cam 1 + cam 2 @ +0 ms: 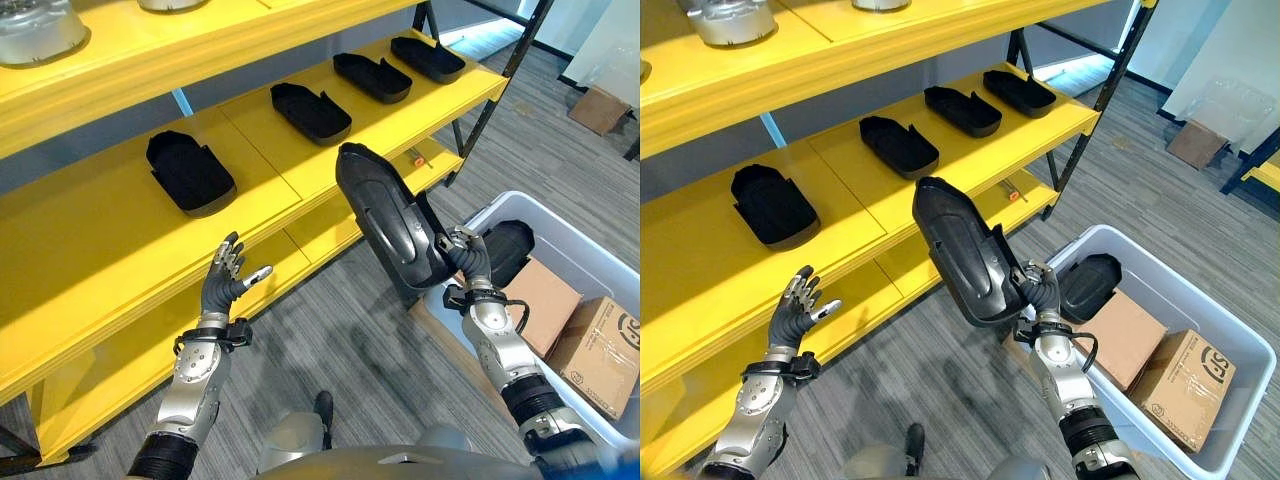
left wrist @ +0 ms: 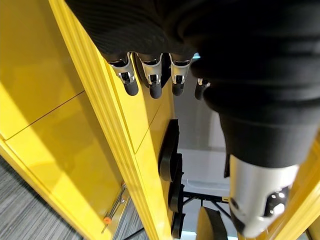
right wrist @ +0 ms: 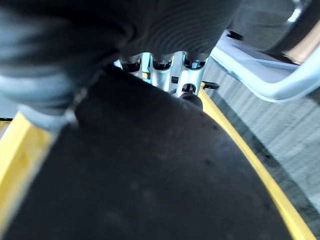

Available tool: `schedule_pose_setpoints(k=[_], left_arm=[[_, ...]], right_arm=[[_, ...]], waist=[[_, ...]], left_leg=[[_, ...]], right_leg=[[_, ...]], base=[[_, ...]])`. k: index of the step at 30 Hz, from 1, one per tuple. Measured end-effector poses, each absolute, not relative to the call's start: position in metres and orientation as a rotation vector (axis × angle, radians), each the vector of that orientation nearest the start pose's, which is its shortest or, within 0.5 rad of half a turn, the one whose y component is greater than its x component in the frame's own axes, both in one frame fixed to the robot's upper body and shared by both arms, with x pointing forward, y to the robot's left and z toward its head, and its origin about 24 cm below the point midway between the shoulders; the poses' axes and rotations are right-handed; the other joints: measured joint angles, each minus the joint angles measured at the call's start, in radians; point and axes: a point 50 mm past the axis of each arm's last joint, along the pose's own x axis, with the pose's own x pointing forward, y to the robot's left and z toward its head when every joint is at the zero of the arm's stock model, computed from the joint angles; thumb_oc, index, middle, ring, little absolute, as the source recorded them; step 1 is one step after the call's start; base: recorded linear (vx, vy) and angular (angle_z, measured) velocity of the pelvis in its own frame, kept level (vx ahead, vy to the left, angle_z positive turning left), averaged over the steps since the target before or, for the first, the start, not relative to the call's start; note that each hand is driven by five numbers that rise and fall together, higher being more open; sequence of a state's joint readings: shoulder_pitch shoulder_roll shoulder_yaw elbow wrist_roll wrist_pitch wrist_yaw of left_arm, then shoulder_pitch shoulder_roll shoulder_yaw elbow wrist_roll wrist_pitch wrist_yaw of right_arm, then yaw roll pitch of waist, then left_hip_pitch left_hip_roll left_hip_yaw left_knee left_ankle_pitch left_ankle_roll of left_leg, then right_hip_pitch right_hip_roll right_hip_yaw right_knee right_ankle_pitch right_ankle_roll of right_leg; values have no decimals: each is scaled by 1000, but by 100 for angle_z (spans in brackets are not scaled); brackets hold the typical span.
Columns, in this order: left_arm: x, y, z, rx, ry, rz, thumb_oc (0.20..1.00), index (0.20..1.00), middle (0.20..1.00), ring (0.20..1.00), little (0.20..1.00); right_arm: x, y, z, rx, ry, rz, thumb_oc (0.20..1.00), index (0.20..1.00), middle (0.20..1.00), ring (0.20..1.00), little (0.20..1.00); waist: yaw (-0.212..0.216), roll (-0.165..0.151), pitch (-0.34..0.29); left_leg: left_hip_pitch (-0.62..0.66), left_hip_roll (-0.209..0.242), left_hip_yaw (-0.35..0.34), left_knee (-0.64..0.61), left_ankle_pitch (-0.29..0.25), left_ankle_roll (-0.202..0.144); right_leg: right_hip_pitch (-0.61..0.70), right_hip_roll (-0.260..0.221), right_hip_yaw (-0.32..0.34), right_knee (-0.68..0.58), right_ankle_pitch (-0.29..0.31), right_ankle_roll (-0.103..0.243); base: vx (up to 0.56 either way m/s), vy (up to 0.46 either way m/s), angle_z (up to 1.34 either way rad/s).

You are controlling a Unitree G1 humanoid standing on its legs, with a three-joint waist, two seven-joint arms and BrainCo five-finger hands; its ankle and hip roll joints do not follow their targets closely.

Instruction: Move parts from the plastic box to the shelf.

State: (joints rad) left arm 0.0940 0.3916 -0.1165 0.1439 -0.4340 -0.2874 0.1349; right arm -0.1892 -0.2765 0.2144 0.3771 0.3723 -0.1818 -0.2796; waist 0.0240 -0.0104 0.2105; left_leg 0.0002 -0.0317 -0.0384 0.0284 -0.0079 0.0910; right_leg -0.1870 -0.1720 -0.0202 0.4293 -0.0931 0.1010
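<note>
My right hand is shut on the lower end of a long black moulded part, held tilted upright in the air in front of the yellow shelf. In the right wrist view the part lies under the fingers. Several similar black parts lie in a row on the middle shelf board. Another black part rests in the grey plastic box at the right. My left hand hangs open near the shelf's front edge, holding nothing.
Cardboard boxes sit in the plastic box. Metal parts stand on the top shelf. A small orange-tipped tool lies on the lowest shelf board. Grey floor lies between shelf and box.
</note>
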Motion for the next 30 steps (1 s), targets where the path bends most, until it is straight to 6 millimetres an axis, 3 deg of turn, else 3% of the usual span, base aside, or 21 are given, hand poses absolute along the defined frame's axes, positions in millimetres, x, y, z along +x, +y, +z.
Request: schedule_pose_setpoints(k=[2,4,5,7,9,11,15,21,22,23,24,25,26,27,28,29,30], left_arm=[[227,221,22,-26,-15,113,1000,1000,1000,1000,1000],[225,218,20,-48,-12,120,1000,1000,1000,1000,1000],[224,216,19,-53,-7,117,1000,1000,1000,1000,1000],[223,211,18,-73,-8,116,1000,1000,1000,1000,1000],[224,208,23,-85,-33,109,1000,1000,1000,1000,1000],[223,206,30,-85,-64,95,1000,1000,1000,1000,1000],[224,203,32,-91,-75,76,1000,1000,1000,1000,1000],[221,202,29,-96,-60,74,1000,1000,1000,1000,1000],[229,196,31,-101,-72,51,1000,1000,1000,1000,1000],[236,192,36,-99,-90,26,1000,1000,1000,1000,1000],[241,191,43,-94,-117,7,1000,1000,1000,1000,1000],[245,191,48,-95,-140,0,1000,1000,1000,1000,1000],[244,191,47,-107,-134,2,1000,1000,1000,1000,1000],[244,190,46,-108,-127,1,1000,1000,1000,1000,1000],[246,190,48,-109,-134,-1,1000,1000,1000,1000,1000],[247,189,49,-113,-138,-1,1000,1000,1000,1000,1000],[246,189,47,-113,-131,0,1000,1000,1000,1000,1000]], right_arm=[[282,-181,16,53,75,-150,200,200,200,200,200],[282,-182,17,69,73,-158,200,200,200,200,200],[282,-183,17,69,71,-157,200,200,200,200,200],[282,-185,19,59,65,-157,200,200,200,200,200],[282,-184,15,60,81,-150,200,200,200,200,200],[284,-183,18,61,72,-145,200,200,200,200,200],[284,-183,17,60,73,-145,200,200,200,200,200],[273,-197,7,60,112,-186,200,200,200,200,200],[269,-203,9,62,100,-200,200,200,200,200,200],[263,-209,9,66,93,-221,200,200,200,200,200],[262,-211,10,83,88,-239,200,200,200,200,200],[263,-211,10,89,85,-246,200,200,200,200,200],[264,-210,11,97,83,-247,200,200,200,200,200],[263,-209,9,103,88,-251,200,200,200,200,200],[261,-210,7,114,93,-265,200,200,200,200,200],[260,-211,6,114,98,-273,200,200,200,200,200],[258,-213,5,110,103,-278,200,200,200,200,200]], waist=[[-25,-12,1],[-31,-37,-12],[-31,-41,-14],[-33,-27,-6],[-17,-23,-7],[2,-24,-7],[-2,-21,-9],[-6,-27,-5],[-26,-29,12],[-62,-43,18],[-79,-70,26],[-70,-81,29],[-63,-83,33],[-73,-81,32],[-79,-79,33],[-74,-80,37],[-71,-73,40]], left_leg=[[20,-12,-5,-6,6,-9],[19,-51,-27,-8,-7,-10],[18,-60,-39,-10,-6,-14],[13,-50,-59,-7,-10,-27],[30,-20,-76,-11,-16,-56],[40,-4,-66,-15,-22,-66],[54,10,-81,-27,-28,-80],[22,-3,-146,13,-31,-86],[-15,-10,-123,33,-24,-190],[-45,14,7,41,-99,-194],[-85,80,150,107,-108,-151],[-100,148,188,154,-107,-150],[-109,232,181,196,-106,-155],[-114,287,158,200,-86,-186],[-115,334,149,178,-59,-219],[-101,374,152,144,-42,-207],[-86,395,148,100,-23,-219]], right_leg=[[-41,128,-6,-46,-14,-25],[-46,149,-17,-149,35,-21],[-39,151,-20,-174,67,-76],[-22,172,8,-195,75,-86],[47,199,-28,-312,120,-132],[81,213,-35,-373,145,-134],[125,226,-49,-419,152,-136],[137,209,-110,-422,142,-139],[139,176,-173,-403,151,-148],[142,143,-234,-415,154,-175],[122,112,-266,-410,123,-190],[111,108,-271,-407,122,-190],[103,103,-276,-399,123,-188],[106,92,-301,-397,121,-169],[103,90,-320,-384,111,-161],[93,72,-318,-357,103,-155],[89,58,-306,-342,96,-136]], base=[[27,-41,39],[19,-52,42],[19,-36,38],[36,-69,25],[71,-108,20],[66,-74,-5],[40,-56,11],[-75,-33,44],[-114,65,121],[-40,57,184],[13,50,144],[79,167,78],[80,158,34],[101,177,57],[74,123,63],[138,234,46],[131,226,29]])
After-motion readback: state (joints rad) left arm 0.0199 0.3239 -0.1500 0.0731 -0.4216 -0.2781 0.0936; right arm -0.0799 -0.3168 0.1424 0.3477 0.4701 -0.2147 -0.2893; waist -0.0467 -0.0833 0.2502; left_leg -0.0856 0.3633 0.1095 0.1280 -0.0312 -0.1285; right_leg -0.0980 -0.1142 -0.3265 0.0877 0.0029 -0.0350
